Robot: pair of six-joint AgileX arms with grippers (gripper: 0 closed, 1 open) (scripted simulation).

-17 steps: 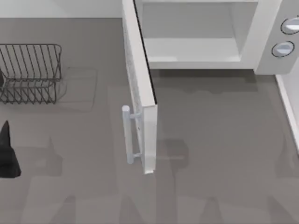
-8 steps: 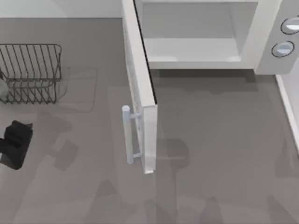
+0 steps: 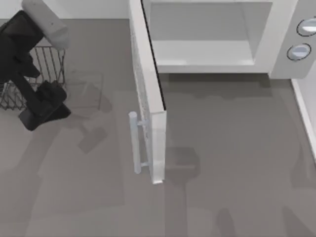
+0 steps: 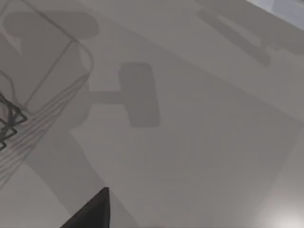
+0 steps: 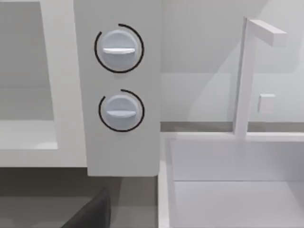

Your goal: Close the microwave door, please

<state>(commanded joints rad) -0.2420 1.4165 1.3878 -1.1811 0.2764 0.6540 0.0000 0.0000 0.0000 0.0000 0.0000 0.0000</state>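
**Door open, left arm over the rack**

Grey surface [image 3: 222, 163], white wall behind. Microwave [image 3: 276, 44] sits at 12–1 o'clock of the top view, cavity exposed. Door [image 3: 148, 94] stands wide open, swung out roughly square to the front, edge-on from above, running from 12 o'clock down toward centre. Handle [image 3: 134, 143] is on the door's outer face near its free end, on the 9 o'clock side. Two knobs [image 5: 118, 78] stacked on the microwave panel, seen in the right wrist view, a white sink [image 5: 228, 180] with a faucet [image 5: 247, 76] just beside the microwave.

Wire rack [image 3: 52, 64] at 10 o'clock. Left arm hangs over it; left pincer [image 3: 44, 106] at the rack's near edge, well apart from the door, touching nothing seen. Cannot tell whether its fingers are released or clenched. Left wrist view: bare surface, rack wires, a shadow.

Right pincer: one dark finger [image 5: 92, 211] in the right wrist view, state not readable.
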